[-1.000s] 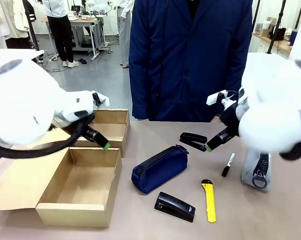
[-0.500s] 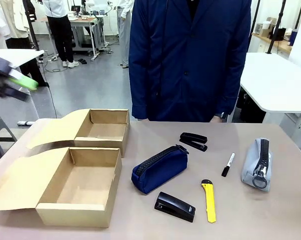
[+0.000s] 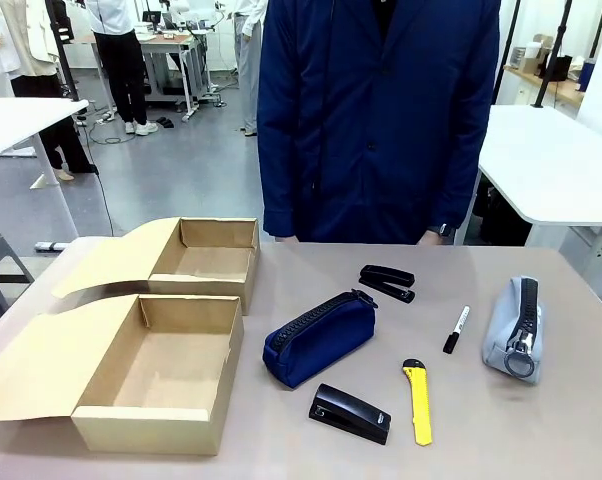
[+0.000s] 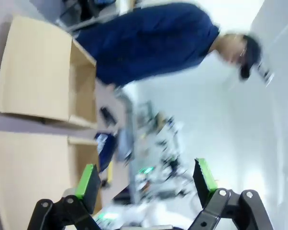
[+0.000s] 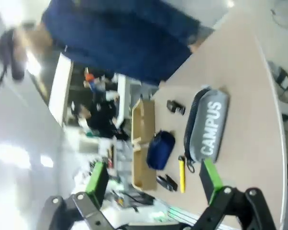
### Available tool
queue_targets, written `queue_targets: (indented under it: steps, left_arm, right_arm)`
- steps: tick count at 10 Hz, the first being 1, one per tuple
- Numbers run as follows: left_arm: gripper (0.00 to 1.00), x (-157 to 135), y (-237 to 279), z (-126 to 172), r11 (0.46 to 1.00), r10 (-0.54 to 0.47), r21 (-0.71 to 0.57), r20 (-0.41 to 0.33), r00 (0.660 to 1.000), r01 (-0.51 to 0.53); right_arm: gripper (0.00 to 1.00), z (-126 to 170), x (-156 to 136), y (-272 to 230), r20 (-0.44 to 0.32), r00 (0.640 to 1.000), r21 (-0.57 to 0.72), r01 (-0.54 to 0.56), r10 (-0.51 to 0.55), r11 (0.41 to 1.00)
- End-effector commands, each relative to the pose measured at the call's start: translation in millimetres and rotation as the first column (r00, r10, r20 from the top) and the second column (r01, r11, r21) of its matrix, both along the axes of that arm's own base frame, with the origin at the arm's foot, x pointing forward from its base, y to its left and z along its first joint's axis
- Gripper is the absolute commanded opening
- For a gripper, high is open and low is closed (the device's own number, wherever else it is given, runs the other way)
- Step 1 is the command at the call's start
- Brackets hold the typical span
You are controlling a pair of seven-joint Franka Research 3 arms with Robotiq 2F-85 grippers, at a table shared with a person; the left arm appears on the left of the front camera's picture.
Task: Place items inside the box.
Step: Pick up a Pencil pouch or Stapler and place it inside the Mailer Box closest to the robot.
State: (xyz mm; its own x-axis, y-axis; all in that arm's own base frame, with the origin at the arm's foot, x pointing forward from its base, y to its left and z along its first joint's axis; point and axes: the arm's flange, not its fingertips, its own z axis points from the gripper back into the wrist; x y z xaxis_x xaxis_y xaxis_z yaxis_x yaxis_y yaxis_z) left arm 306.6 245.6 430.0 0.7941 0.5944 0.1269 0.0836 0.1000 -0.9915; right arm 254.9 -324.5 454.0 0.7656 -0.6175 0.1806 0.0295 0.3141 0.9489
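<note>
- Nearest counter (image 3: 541, 430) edge: black stapler (image 3: 349, 413), closed and flat, just beside yellow utility knife (image 3: 417, 402). Both loose with clear space around, likely laid out for single clean picks.
- Near left: open cardboard box (image 3: 146, 430), lid flap folded out to the left, hollow bare. Likely set as the drop target, mouth unobstructed.
- Mid-counter: navy pencil pouch (image 3: 319, 340), zipped, lying diagonally just right of that box. Marker pen (image 3: 456, 329) and grey zip pouch (image 3: 511, 330) farther right, apart from each other.
- Farther back: second black stapler (image 3: 388, 283) beyond the navy pouch. Second open box (image 3: 218, 233) close behind the first, also bare. Cannot tell which box is the intended one.
- Far edge: person (image 3: 381, 120) in dark blue coat, standing close against the counter.
- Judgement: every item on the counter outside the boxes, packing not yet begun.
- Left end effector (image 4: 146, 178): green pads spread wide, nothing between. Wrist rolled, boxes and person sideways and blurred, well clear of the counter.
- Right end effector (image 5: 153, 178): pads spread wide, empty. Held high and rolled, overlooking the counter from the grey pouch's side, "CAMPUS" print nearest.
</note>
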Motion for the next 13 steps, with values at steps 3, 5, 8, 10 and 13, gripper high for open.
queue_targets:
  steps: [3,5,8,10,13]
  left_arm:
    - [1.00,-5.4,4.3,33.7,0.989,-0.081,0.123,0.010,0.997,0.080]
    - [1.00,-5.4,4.3,33.7,0.989,-0.081,0.123,0.010,0.997,0.080]
    - [1.00,-5.4,4.3,33.7,0.989,-0.081,0.123,0.010,0.997,0.080]
    - [1.00,-5.4,4.3,33.7,0.989,-0.081,0.123,0.010,0.997,0.080]
    - [1.00,-5.4,4.3,33.7,0.989,-0.081,0.123,0.010,0.997,0.080]
  right_arm:
    - [1.00,0.0,0.0,0.0,0.000,1.000,0.000,0.000,0.000,1.000]
    - [1.00,0.0,0.0,0.0,0.000,1.000,0.000,0.000,0.000,1.000]
    - [1.00,1.8,0.1,-0.6,-0.024,1.000,0.019,0.009,-0.008,1.000]
    - [1.00,16.8,7.6,50.3,-0.187,0.982,-0.203,-0.003,-0.036,0.979]
    - [1.00,30.7,30.2,155.0,-0.261,0.965,-0.456,-0.101,-0.024,0.884]
